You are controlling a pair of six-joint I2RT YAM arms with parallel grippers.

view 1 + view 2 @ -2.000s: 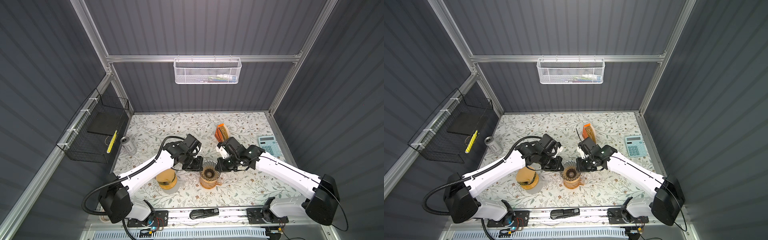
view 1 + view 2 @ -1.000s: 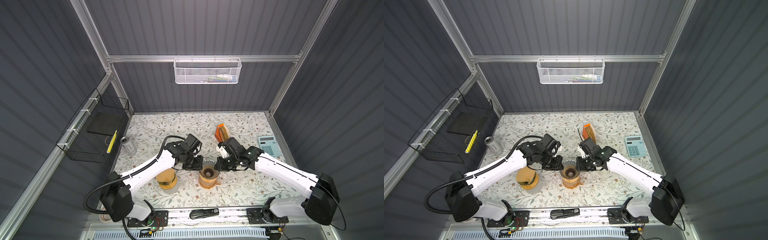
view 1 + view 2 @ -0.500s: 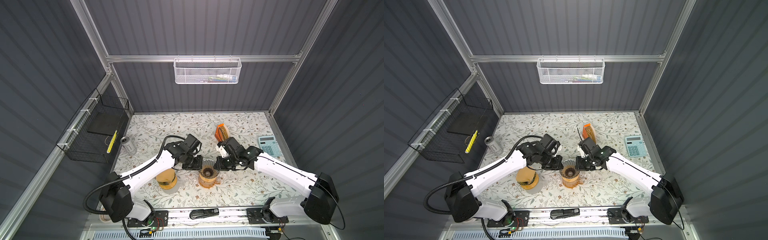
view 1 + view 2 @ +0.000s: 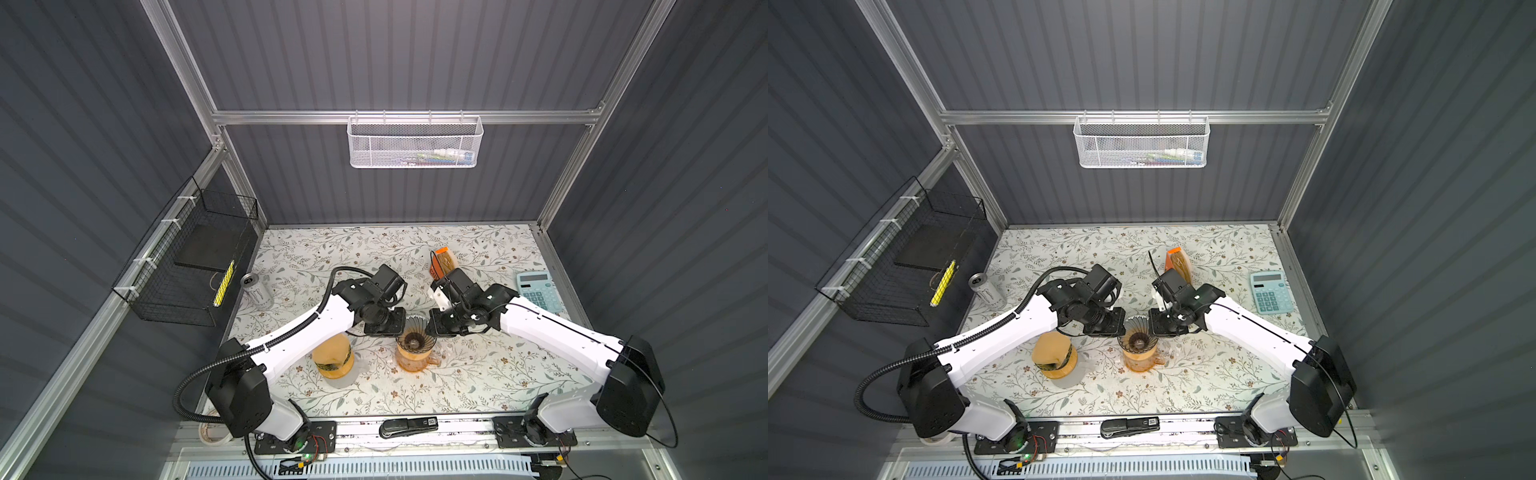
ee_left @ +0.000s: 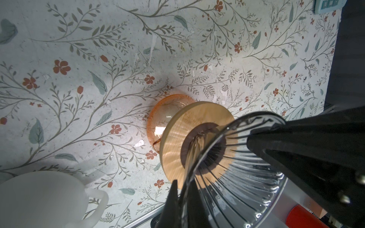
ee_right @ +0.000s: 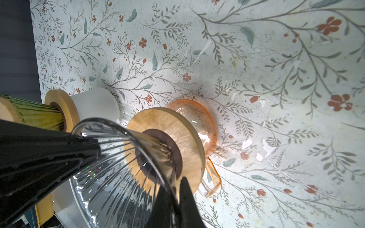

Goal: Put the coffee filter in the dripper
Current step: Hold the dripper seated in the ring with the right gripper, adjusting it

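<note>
At the middle of the table (image 4: 478, 374), your left gripper (image 4: 397, 327) and right gripper (image 4: 433, 328) each pinch the rim of the glass dripper (image 4: 414, 338). It looks empty. The coffee filter (image 4: 447, 262) seems to wait in the orange holder (image 4: 435, 272) behind. Next, I think one gripper must let go and fetch it.

White-shelled arms (image 4: 307, 332), black joints (image 4: 627, 395) and fingers (image 5: 316, 150), one ribbed black cable (image 4: 178, 395)

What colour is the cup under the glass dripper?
The cup is see-through orange, clearest in the right wrist view.
</note>
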